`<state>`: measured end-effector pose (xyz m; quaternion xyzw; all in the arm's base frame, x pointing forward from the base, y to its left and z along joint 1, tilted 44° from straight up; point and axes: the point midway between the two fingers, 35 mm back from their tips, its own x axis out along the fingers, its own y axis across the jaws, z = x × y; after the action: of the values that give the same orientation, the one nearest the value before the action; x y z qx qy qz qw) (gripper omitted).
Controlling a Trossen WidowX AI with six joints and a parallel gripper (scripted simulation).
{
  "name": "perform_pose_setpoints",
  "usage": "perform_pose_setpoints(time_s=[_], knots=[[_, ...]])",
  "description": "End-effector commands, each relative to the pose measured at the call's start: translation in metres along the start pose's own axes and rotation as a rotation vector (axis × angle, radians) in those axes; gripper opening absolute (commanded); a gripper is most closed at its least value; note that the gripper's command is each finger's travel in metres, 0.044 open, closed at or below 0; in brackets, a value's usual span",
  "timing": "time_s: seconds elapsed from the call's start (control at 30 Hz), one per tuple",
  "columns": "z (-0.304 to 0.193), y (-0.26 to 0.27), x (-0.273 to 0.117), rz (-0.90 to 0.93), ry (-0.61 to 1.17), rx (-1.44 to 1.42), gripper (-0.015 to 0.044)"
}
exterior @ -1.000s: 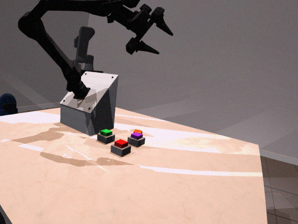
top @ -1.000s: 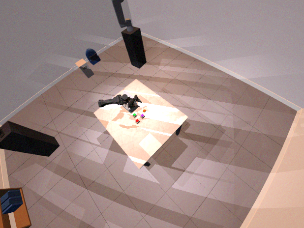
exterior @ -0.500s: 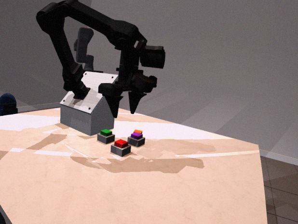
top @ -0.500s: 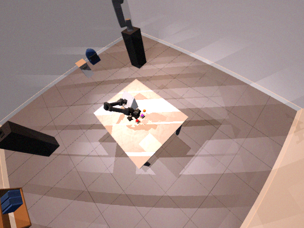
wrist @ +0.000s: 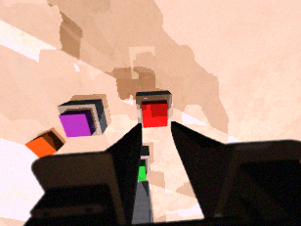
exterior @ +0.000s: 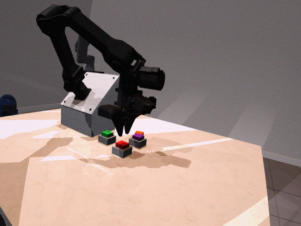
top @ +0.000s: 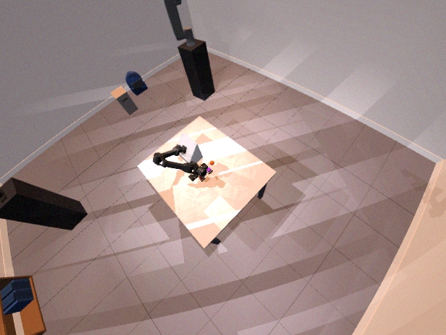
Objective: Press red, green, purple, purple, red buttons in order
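the red button point(exterior: 122, 144) point(wrist: 154, 113) sits atop its dark grey base point(exterior: 122, 152) point(wrist: 153, 93).

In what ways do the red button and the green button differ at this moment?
The red button is red; the green button is green. In the wrist view, the red button shows whole, while the green button is partly hidden by a finger. Both sit on dark grey bases.

No lettering, labels, brand marks, numbers or signs can be read in the top, exterior or wrist view. Nothing legible shows anywhere.
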<state>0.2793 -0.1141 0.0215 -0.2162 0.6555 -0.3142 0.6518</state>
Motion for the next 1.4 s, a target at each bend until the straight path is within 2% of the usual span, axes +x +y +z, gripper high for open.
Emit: perform_pose_setpoints(time_s=[0.0,0.3,0.93,1.37], knots=[[-0.001,-0.001,0.002,-0.007,0.0,-0.006,0.002],[-0.001,-0.001,0.003,-0.007,0.0,-0.006,0.002],[-0.001,-0.001,0.033,-0.008,0.0,-0.006,0.002],[-0.001,-0.001,0.034,-0.008,0.0,-0.006,0.002]])
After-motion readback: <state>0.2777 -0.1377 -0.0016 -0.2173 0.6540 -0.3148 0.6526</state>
